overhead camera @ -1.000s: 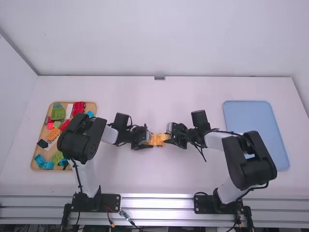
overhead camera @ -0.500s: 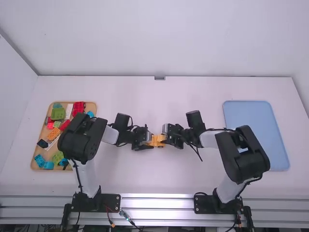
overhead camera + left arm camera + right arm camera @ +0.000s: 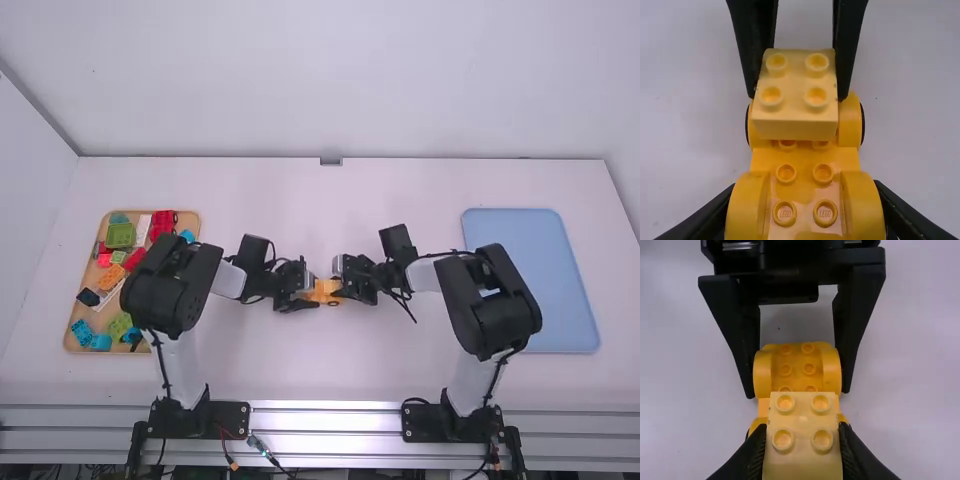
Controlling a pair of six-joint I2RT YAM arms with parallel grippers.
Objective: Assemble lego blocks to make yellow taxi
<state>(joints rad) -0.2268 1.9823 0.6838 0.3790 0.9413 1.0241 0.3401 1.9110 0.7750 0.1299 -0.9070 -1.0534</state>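
Your left tool (image 3: 316,290) is closed around one end of the yellow chassis (image 3: 805,159), a finger against each side. Your right tool (image 3: 338,289) grips a pale yellow block (image 3: 795,129), studs up, over the chassis's other end; you cannot tell whether the two pieces touch. Both are around the middle of the white desk (image 3: 300,200). On the desk to your left, partly covered by the left arm, is a wooden tray (image 3: 68,335) of loose red, green, blue, orange and white pieces. To your right lies a light blue tray (image 3: 545,290). Ridged metal rails (image 3: 330,420) run along the near edge. Beyond the far edge stands a plain white wall (image 3: 400,80), and another wall (image 3: 25,200) closes the left side.
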